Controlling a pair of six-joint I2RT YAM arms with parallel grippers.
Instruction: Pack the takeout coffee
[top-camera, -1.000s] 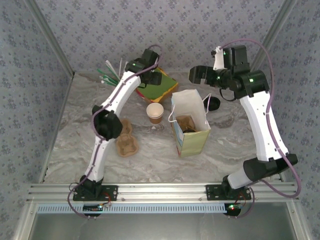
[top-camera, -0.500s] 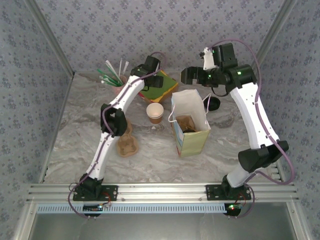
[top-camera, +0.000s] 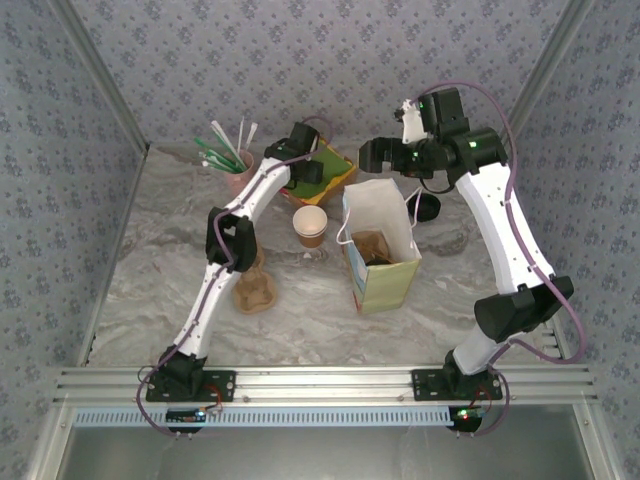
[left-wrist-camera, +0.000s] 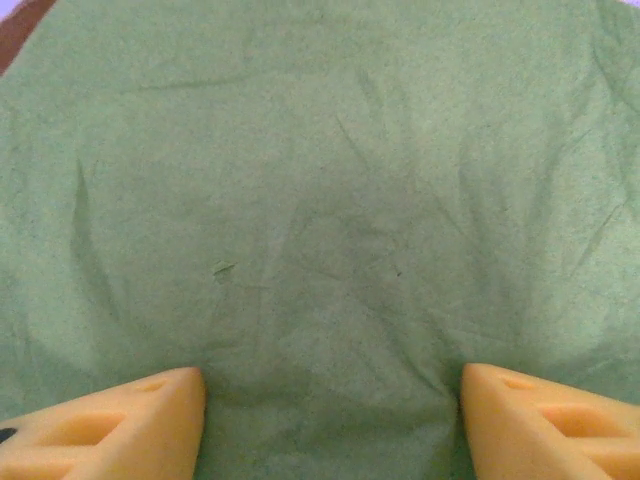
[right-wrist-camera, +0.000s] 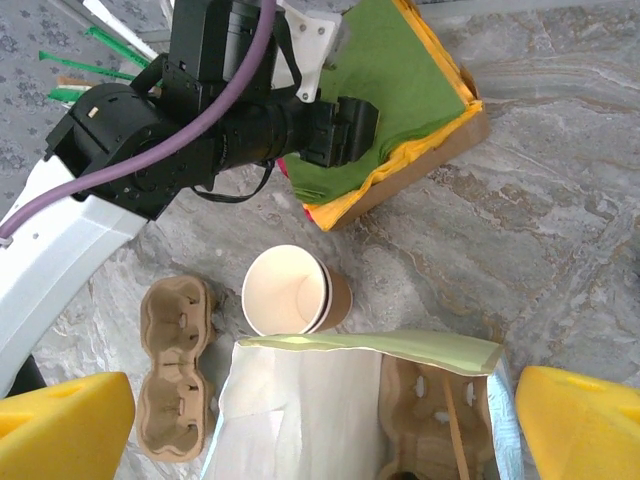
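The paper bag stands open mid-table, white inside. In it lies a brown carrier, and a dark round top beside it looks like the takeout coffee's black lid, mostly hidden. My right gripper hovers open behind and above the bag's mouth, its yellow fingers wide apart with nothing between them. My left gripper is down on the green napkin stack, orange fingertips spread on the top sheet, open.
A lidless brown cup with a white inside stands left of the bag. A cardboard carrier lies farther left. The napkin tray and a cup of straws sit at the back. A black object rests right of the bag.
My left arm has stretched farther out and brought its gripper down onto the napkin stack. My right gripper has shifted a little to the left, still open.
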